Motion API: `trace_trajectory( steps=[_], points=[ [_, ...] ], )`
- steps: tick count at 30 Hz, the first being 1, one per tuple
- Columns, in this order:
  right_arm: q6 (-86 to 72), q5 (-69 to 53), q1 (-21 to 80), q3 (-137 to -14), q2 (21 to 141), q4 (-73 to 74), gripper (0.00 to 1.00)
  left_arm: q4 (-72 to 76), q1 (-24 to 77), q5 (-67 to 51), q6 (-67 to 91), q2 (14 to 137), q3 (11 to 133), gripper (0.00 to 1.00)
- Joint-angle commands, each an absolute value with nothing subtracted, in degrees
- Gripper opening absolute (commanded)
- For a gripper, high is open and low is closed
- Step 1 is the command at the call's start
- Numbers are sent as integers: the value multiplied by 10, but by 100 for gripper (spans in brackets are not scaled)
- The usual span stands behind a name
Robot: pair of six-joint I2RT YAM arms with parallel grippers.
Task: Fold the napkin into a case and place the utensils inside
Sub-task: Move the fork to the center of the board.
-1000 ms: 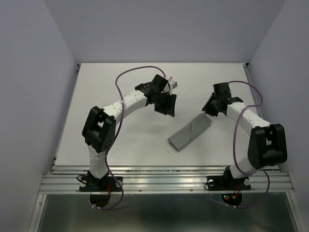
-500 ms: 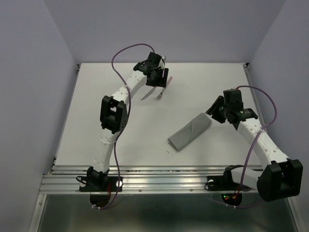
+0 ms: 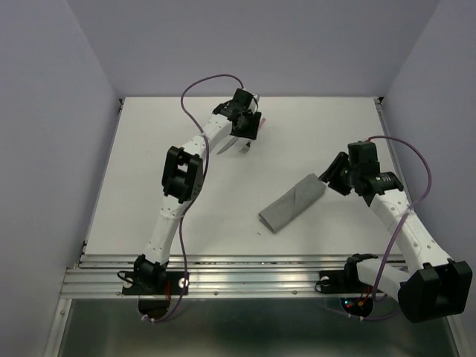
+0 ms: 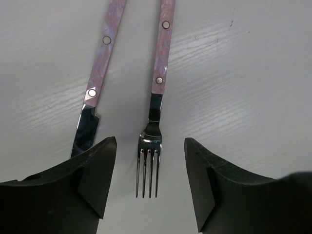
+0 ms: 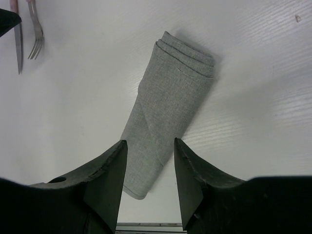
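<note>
Folding looks done: the case (image 3: pixel 292 203) lies diagonally mid-desk (image 3: pixel 171 216), so I'd say it's loading time. The fork (image 4: pixel 155 107) and knife (image 4: pixel 95 92) lie side by side near the far edge, well apart from the case, handles pointing away from the arm, easy to grab. Over them the left jaws hang wide open: fork tines right between the tips, knife blade running behind one tip. The right jaws are open too, hovering well above the case's right-hand end without touching it. Neither holds anything.
</note>
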State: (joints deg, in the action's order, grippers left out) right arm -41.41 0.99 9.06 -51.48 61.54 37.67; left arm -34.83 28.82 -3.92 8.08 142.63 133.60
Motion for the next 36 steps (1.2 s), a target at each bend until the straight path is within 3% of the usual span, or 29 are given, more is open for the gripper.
trace_trajectory(
  steps=[1, 10, 14, 21, 24, 32, 36],
  points=[
    [-414, 5, 90, -503, 597, 382, 49, -317, 292, -54, 71, 1440, 1368, 68],
    [-420, 5, 90, -484, 582, 387, 49, -298, 314, -17, 68, 1494, 1405, 64],
    [-422, 4, 90, -475, 583, 383, 49, -301, 315, 7, 74, 1505, 1404, 51],
    [-425, -14, 90, -469, 582, 376, 49, -311, 319, 43, 65, 1470, 1333, 20],
    [-428, -15, 90, -466, 579, 373, 49, -318, 327, 46, 56, 1442, 1292, 14],
    [-436, -18, 90, -459, 576, 357, 49, -323, 349, 54, 17, 1313, 1101, 15],
    [-429, -25, 90, -461, 585, 350, 49, -290, 353, 32, 39, 1219, 938, 23]
  ],
)
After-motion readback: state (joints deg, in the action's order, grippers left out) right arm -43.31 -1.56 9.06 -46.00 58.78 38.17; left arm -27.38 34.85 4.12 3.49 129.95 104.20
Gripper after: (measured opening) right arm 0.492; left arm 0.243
